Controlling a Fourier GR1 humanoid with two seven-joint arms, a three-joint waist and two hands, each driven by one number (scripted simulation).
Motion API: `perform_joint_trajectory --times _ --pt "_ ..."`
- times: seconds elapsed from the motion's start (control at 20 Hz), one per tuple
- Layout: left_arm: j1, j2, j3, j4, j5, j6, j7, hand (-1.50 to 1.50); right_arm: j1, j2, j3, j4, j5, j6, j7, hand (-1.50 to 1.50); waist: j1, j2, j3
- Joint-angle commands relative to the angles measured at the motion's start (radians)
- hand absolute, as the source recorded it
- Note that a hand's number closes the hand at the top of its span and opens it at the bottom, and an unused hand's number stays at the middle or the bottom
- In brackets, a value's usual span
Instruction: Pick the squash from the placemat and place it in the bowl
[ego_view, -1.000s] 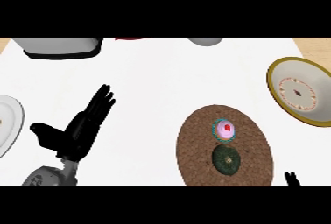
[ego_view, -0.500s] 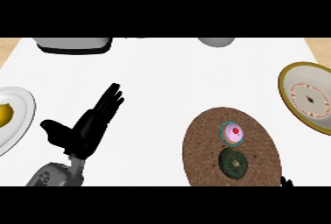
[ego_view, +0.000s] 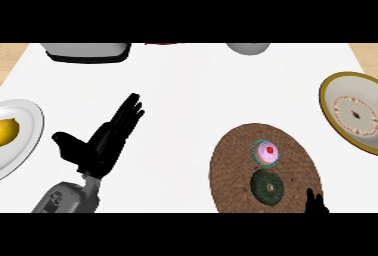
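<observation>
White counter (ego_view: 199, 85): squash (ego_view: 267, 186) on placemat (ego_view: 230, 165), outside bowl (ego_view: 336, 95); left hand (ego_view: 101, 144) splayed, right hand (ego_view: 314, 202) unclear.

The left hand (ego_view: 102, 142) is at the lower left, open, with fingers straight and slanting up to the right and the thumb spread wide. Its grey forearm (ego_view: 68, 199) rises from the lower edge. Only a dark tip of the right hand (ego_view: 316, 202) shows at the lower right.

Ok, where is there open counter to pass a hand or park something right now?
The widest bare patch is mid-counter, between the left hand and the placemat, running up to the grey appliance. A narrower strip lies between the placemat and the bowl. The placemat is crowded: cupcake and squash sit close together, with the right hand at its lower right edge.
</observation>
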Motion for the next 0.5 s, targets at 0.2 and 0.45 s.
perform_joint_trajectory --times 0.2,0.45 --pt "0.010 -0.024 0.002 0.039 -0.022 -0.008 -0.016 0.00 -0.174 0.011 0.035 0.046 -0.069 0.163 0.316 -1.50 -0.008 -0.006 0.003" --pt "-0.032 -0.028 0.032 0.022 -0.005 -0.006 0.036 0.00 -0.270 0.011 0.003 0.141 -0.101 0.158 0.317 -1.50 -0.011 -0.008 0.004"
